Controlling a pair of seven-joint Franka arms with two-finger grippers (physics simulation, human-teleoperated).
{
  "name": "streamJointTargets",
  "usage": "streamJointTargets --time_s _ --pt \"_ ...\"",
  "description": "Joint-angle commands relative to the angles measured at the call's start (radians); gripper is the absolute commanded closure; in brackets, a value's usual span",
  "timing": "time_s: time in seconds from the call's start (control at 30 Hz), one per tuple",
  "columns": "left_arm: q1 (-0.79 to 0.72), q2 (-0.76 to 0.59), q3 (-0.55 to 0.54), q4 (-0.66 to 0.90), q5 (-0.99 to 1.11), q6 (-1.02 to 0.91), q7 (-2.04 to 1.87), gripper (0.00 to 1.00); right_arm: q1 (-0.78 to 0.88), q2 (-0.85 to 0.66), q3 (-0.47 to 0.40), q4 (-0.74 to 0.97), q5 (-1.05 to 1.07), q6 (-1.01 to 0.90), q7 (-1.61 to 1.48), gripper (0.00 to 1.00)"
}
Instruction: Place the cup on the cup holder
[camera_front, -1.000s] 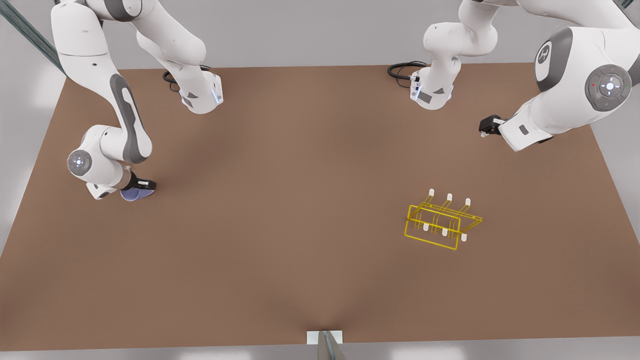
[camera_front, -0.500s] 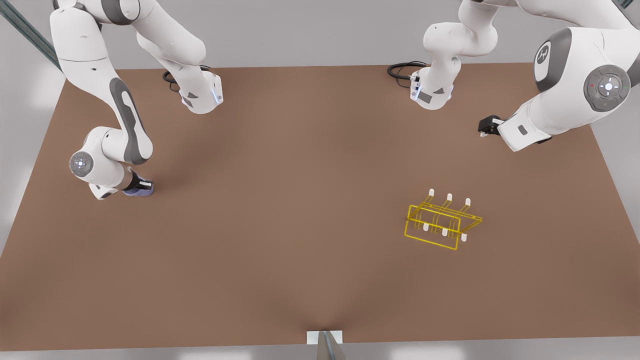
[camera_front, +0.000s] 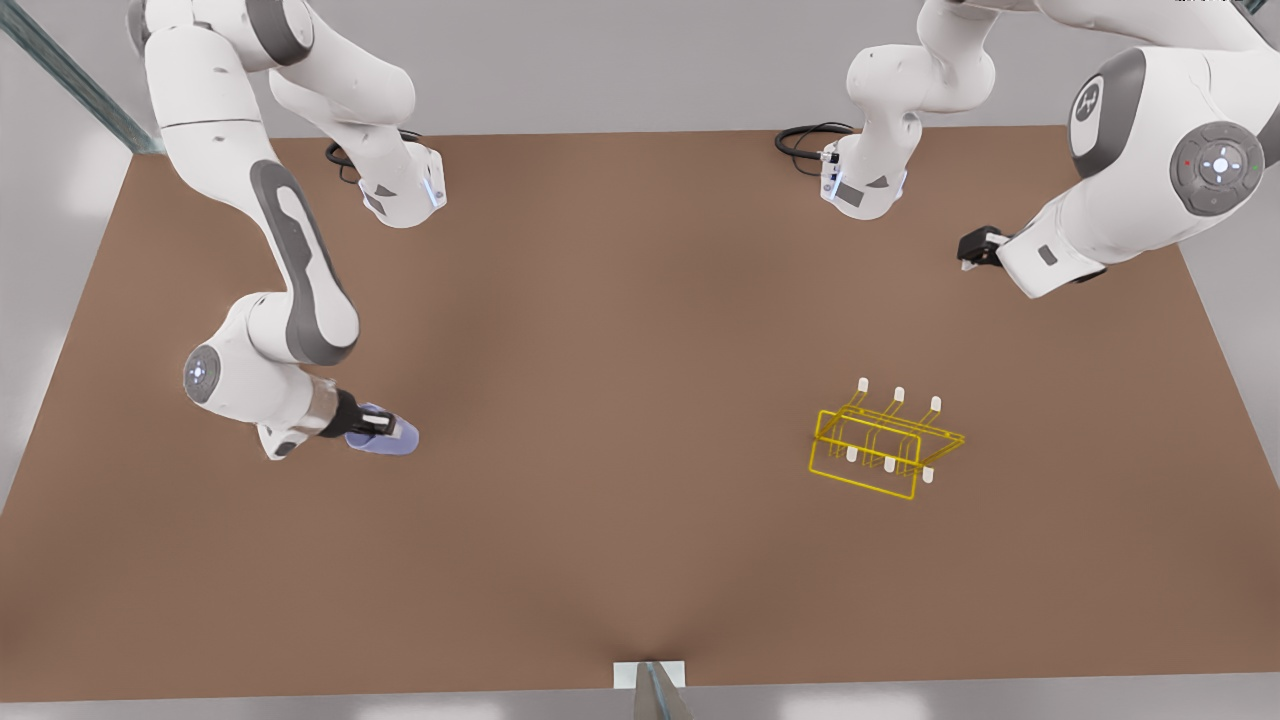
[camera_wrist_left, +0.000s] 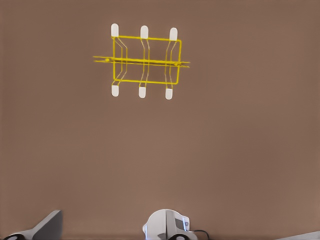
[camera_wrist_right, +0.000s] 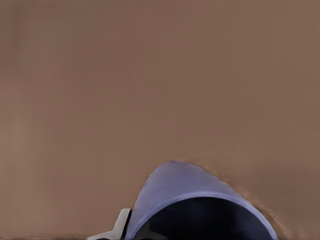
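- Across the front view, the cup (camera_front: 385, 437) is seen clamped in the right gripper (camera_front: 378, 432) on the front view's left, carried on its side with its long axis pointing toward the front view's right, roughly along the line toward the cup holder (camera_front: 884, 445).
- The cup holder is found well apart from the cup, far over on the front view's right, standing on the table (camera_front: 620, 400) with white-capped prongs in two rows of three; about a third of the table's width is judged to be left to cross.
- The left gripper (camera_front: 972, 250) is seen waiting up near the table's far edge on the front view's right; it is the nearer arm to the holder but nothing is carried by it. Whether its fingers are apart cannot be told.
- Whether the cup hangs above the table or touches it cannot be told from this view; part of it is hidden under the fingers.
- From the left wrist view, the cup holder (camera_wrist_left: 145, 62) is looked down on from above, frame and six capped prongs all in sight, and a robot base (camera_wrist_left: 167, 227) is cut off at the picture's edge.
- From the right wrist view, the cup (camera_wrist_right: 200, 205) is seen close up, dark mouth facing the camera, its rim cut off; a pale finger (camera_wrist_right: 117, 227) is touching its side, the other being hidden.
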Motion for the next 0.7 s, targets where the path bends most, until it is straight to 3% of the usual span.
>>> streamJointTargets --time_s 0.0,0.03,0.13,0.2,0.23,0.3,0.37,0.67 --pt "0.000 0.001 -0.001 0.000 -0.004 0.003 -0.085 0.00 0.072 0.033 0.041 0.019 0.441 0.018 -0.006 0.79" --pt "0.000 0.000 -0.001 0.000 -0.007 0.004 -0.085 0.00 0.152 0.040 0.043 0.024 0.575 0.078 -0.006 0.79" --pt "0.000 -0.008 -0.002 0.000 -0.015 0.006 -0.088 0.00 0.355 0.208 0.045 0.289 0.613 0.096 -0.003 0.79" --pt "0.000 -0.057 -0.002 -0.086 -0.013 0.120 -0.107 0.00 0.425 0.338 0.045 0.448 0.628 0.101 0.005 0.79" --pt "-0.002 -0.052 -0.004 -0.085 -0.012 0.120 -0.114 0.00 0.474 0.410 0.051 0.519 0.628 0.174 0.009 0.79" --pt "-0.005 -0.032 -0.004 -0.105 -0.012 0.164 -0.122 0.00 0.477 0.497 0.156 0.550 0.626 0.261 0.000 0.79" --pt "-0.006 -0.019 -0.004 -0.107 -0.013 0.193 -0.122 0.00 0.528 0.560 0.158 0.621 0.626 0.297 -0.025 0.79" --pt "-0.006 -0.013 -0.002 -0.116 -0.009 0.198 -0.121 0.00 0.402 0.614 0.229 0.444 0.738 0.316 -0.486 0.79"
